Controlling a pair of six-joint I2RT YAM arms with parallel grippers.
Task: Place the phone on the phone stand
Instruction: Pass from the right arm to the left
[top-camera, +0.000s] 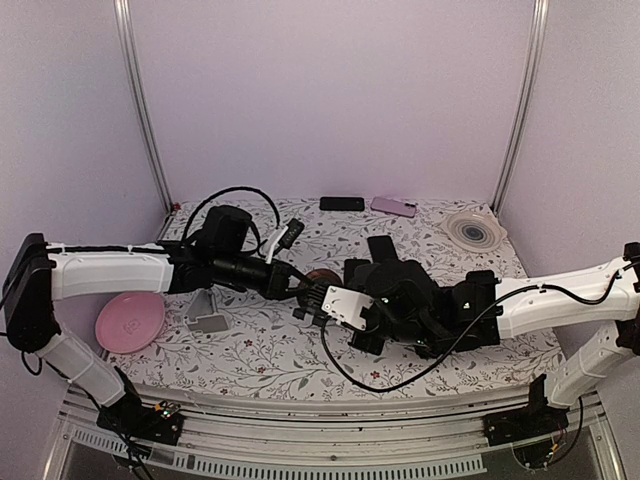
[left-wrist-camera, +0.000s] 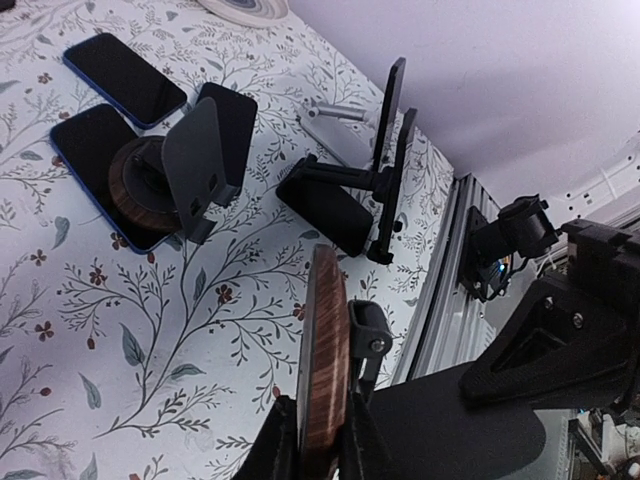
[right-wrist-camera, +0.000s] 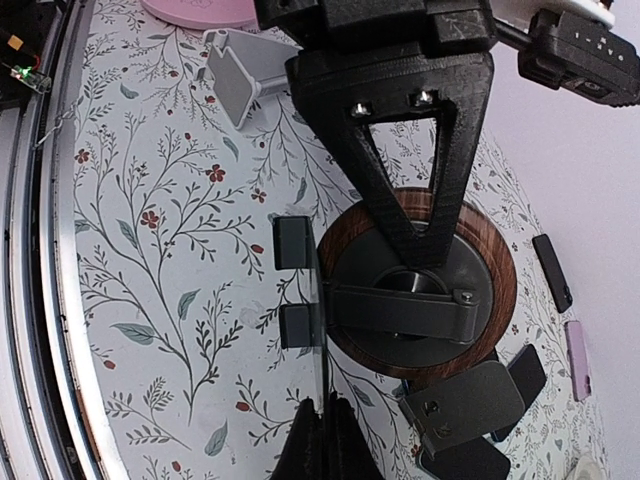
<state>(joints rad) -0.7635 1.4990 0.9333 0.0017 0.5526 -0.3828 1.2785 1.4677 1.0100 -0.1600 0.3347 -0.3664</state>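
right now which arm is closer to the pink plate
Left. The left arm passes close by the pink plate near the table's left edge, and the left gripper grips the wooden stand mid-table. The right arm comes in from the opposite side and ends mid-table.

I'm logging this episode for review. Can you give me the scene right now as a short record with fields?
left fingers: closed on the wooden-rimmed phone stand
right fingers: shut, beside that stand; whether they hold anything is unclear
phones at far edge: black phone, pink phone
left side of table: pink plate, grey stand
phone on held stand: not yet
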